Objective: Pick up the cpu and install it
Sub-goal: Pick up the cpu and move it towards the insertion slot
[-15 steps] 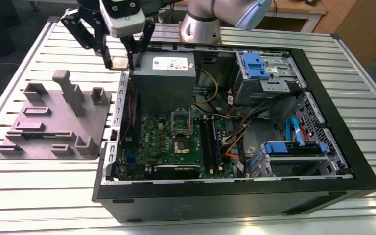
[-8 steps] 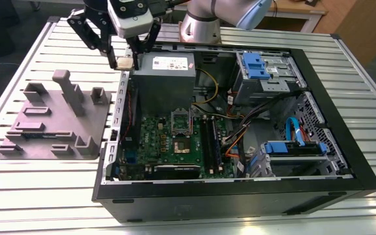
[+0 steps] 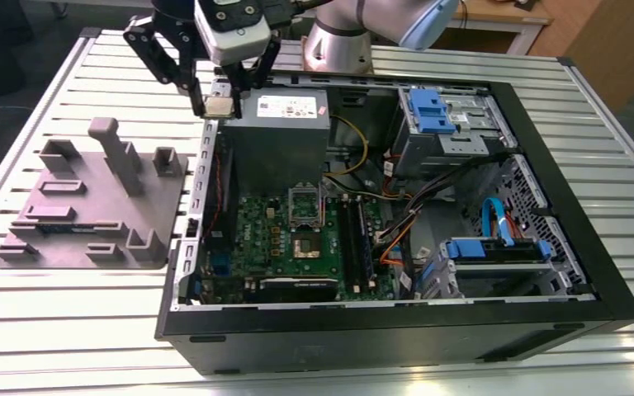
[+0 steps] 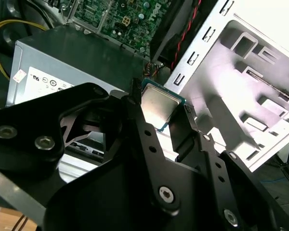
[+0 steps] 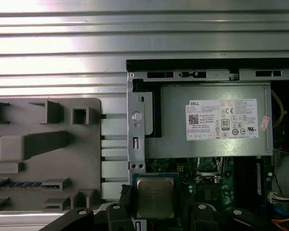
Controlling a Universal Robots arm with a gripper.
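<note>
gripper [image 4: 160, 107]: pinching the cpu [image 5: 155, 197] by its edges
cpu: held above the computer case [image 3: 405, 338] edge, near the power supply [image 5: 207, 120]

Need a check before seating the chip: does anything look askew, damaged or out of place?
Nothing stands out. The cpu sits squarely between the fingers of the end effector, near one edge of the open computer case, and shows no visible damage.
</note>
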